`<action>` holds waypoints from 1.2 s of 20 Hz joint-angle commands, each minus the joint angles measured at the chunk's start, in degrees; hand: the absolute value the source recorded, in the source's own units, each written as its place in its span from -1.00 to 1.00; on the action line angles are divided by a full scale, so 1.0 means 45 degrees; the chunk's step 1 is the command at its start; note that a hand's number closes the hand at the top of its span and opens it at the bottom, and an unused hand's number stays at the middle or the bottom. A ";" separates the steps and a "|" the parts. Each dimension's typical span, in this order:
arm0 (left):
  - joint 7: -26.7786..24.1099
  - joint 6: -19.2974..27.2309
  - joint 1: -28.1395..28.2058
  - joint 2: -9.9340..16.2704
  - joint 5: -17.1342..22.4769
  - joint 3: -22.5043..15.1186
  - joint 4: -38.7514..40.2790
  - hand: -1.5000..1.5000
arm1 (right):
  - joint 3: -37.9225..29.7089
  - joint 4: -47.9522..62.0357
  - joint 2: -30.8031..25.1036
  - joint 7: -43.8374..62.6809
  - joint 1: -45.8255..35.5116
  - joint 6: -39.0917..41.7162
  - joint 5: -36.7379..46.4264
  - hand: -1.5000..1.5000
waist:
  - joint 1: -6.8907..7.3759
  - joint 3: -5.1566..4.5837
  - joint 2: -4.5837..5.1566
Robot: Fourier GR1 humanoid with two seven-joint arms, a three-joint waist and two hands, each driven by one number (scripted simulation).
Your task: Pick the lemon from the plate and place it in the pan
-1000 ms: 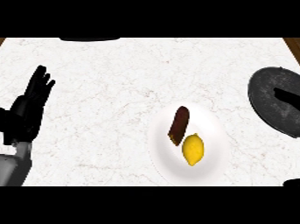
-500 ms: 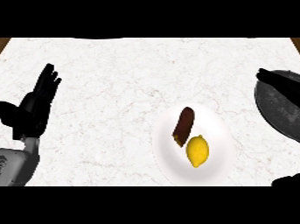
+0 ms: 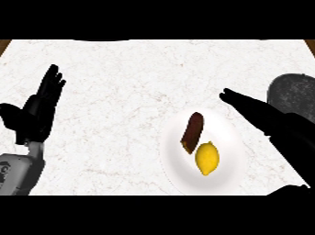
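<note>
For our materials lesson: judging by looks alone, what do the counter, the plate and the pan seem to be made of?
Counter: looks like marble or similar stone, white with faint grey veining.
Plate: probably glazed ceramic, plain smooth white with a soft sheen.
Pan: likely cast iron or dark coated metal, matt, speckled grey-black.

A white, faintly veined marble counter (image 3: 139,82) is filling the view under even light, with what may be brown wood showing at both upper corners.

No readable text, labels, brands or numbers anywhere (counter and dishes all unmarked).
</note>
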 commanded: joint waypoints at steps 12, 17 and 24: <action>0.0309 -0.1015 -0.0270 -0.0146 -0.0247 0.1271 0.0150 0.00 | 0.1080 0.1530 0.2046 0.0725 0.1279 0.1099 0.3505 -1.00 | -0.0082 0.0011 0.0001; -0.0100 -0.1529 -0.0180 -0.0429 -0.0436 0.1543 0.0615 0.00 | 0.0777 0.2629 0.2996 -0.0088 0.1305 0.1736 0.3654 -1.00 | -0.0073 0.0010 0.0009; 0.0660 -0.1264 -0.0558 -0.0903 -0.1157 0.1451 0.0288 0.00 | 0.0370 0.3245 0.3314 -0.0906 0.1263 0.3395 0.3809 -1.00 | -0.0088 0.0012 0.0000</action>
